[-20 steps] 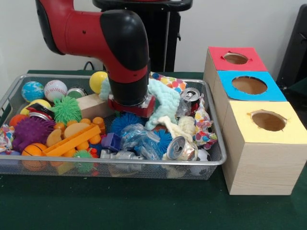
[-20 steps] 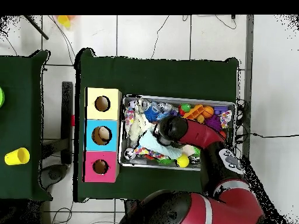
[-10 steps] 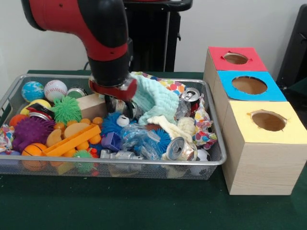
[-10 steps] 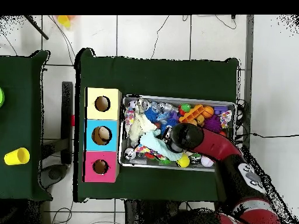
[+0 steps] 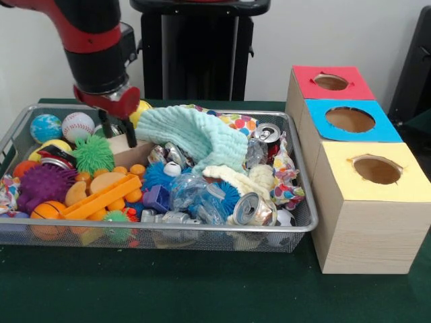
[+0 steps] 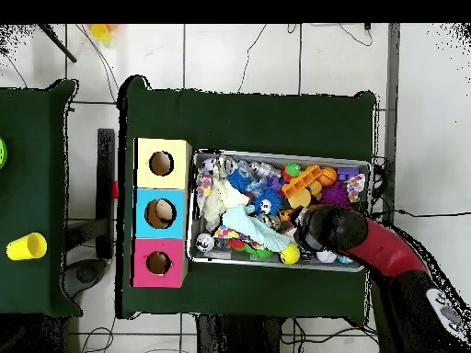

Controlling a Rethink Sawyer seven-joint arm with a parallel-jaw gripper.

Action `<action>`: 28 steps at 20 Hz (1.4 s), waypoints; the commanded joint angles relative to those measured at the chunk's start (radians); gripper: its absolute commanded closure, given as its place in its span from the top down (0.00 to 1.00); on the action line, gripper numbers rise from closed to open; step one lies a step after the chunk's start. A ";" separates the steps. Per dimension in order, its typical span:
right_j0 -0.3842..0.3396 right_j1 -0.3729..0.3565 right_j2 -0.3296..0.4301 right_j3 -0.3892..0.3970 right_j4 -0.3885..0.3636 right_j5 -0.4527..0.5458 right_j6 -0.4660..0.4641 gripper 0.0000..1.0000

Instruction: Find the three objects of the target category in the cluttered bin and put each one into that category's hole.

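My gripper (image 5: 117, 132) hangs open over the back left of the wire bin (image 5: 168, 227), above a wooden block (image 5: 132, 149), with nothing between its fingers. In the overhead view the red arm (image 6: 368, 253) covers it. A mint cloth (image 5: 195, 133) lies spread across the bin's middle. Drink cans show at the back right (image 5: 267, 132), at the front (image 5: 250, 207) and crushed beside the cloth (image 5: 171, 155). Balls, spiky toys and orange plastic pieces fill the left half. Three boxes stand to the right, with a red hole (image 5: 330, 82), a blue hole (image 5: 349, 120) and a yellow hole (image 5: 377, 169).
A baseball (image 5: 77, 125) and a globe ball (image 5: 46, 127) lie at the bin's back left, just beside the gripper. A purple spiky ball (image 5: 44, 186) is at the front left. In the overhead view the boxes (image 6: 161, 213) stand against the bin's left side.
The arm has swung from the bin's middle to its back left in the front view and risen. The mint cloth came out from under it and now lies spread, with a crushed can showing.
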 commanded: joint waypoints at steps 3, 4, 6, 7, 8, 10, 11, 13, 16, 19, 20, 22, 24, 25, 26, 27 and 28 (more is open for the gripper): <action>-0.087 0.013 0.104 -0.107 -0.093 0.149 -0.189 1.00; -0.095 0.021 0.111 -0.116 -0.099 0.146 -0.195 1.00; -0.109 0.040 0.120 -0.137 -0.108 0.148 -0.201 1.00; -0.115 0.051 0.126 -0.148 -0.116 0.144 -0.206 1.00; -0.120 0.059 0.129 -0.155 -0.126 0.139 -0.209 1.00; -0.131 0.080 0.135 -0.173 -0.139 0.137 -0.211 1.00; -0.137 0.089 0.139 -0.186 -0.149 0.131 -0.217 1.00; -0.150 0.112 0.146 -0.216 -0.166 0.135 -0.229 1.00; -0.175 0.142 0.164 -0.248 -0.191 0.137 -0.253 1.00; -0.199 0.171 0.187 -0.277 -0.212 0.140 -0.270 1.00; -0.205 0.177 0.193 -0.286 -0.217 0.145 -0.274 1.00; -0.216 0.186 0.205 -0.300 -0.229 0.154 -0.278 1.00; -0.224 0.189 0.213 -0.308 -0.239 0.162 -0.281 1.00; -0.226 0.190 0.216 -0.313 -0.242 0.172 -0.280 1.00; -0.230 0.191 0.220 -0.318 -0.247 0.175 -0.284 1.00; -0.234 0.194 0.224 -0.326 -0.251 0.180 -0.287 1.00; -0.238 0.197 0.229 -0.333 -0.257 0.186 -0.293 1.00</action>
